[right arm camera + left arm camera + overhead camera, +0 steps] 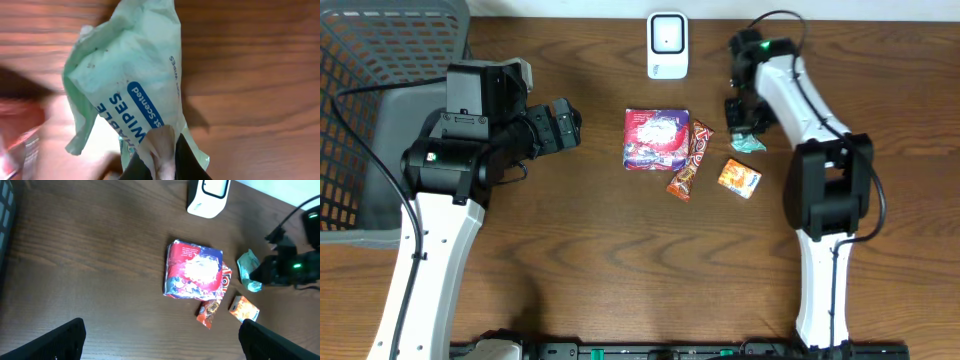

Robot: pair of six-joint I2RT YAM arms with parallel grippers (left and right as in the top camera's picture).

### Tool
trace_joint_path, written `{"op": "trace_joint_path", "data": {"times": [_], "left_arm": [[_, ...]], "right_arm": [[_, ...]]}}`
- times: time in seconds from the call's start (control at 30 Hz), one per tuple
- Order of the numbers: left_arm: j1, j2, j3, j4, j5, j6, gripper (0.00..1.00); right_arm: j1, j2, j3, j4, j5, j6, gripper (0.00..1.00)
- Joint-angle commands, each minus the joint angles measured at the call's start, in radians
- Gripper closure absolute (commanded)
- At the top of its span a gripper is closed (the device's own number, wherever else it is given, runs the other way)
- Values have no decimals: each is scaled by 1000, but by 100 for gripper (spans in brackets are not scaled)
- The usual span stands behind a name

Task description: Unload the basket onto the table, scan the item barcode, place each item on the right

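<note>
The left pincer hangs over the brown tabletop with its jaws spread wide and empty, left of the snack packets. The right pincer is clenched on one edge of the pale green wipes packet, which sits just right of the snack packets and to the right of the white scanner.

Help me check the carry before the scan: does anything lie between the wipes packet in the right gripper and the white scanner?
Nothing visible does. The right gripper is shut on the wipes packet, and only bare table lies between it and the scanner. The snack bar and the red-and-purple pack lie beside that line.
</note>
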Motion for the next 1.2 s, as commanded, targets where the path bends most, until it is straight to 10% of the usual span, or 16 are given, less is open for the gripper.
{"op": "trace_joint_path", "data": {"times": [0.0, 0.17, 0.4, 0.57, 0.9, 1.17], "left_arm": [[3, -9, 0, -2, -6, 10, 2], [3, -9, 0, -2, -6, 10, 2], [3, -9, 0, -2, -6, 10, 2], [3, -9, 0, -2, -6, 10, 2], [3, -9, 0, -2, -6, 10, 2], [3, -9, 0, -2, -6, 10, 2]], "right_arm": [[-87, 3, 102, -29, -357, -41, 99], [-221, 6, 104, -40, -805, -86, 99], [-367, 15, -94, -6, -882, -86, 99], [-454, 16, -136, -10, -616, -59, 96], [-511, 11, 136, -257, -320, -51, 48], [-403, 11, 302, -360, -247, -159, 40]]}}
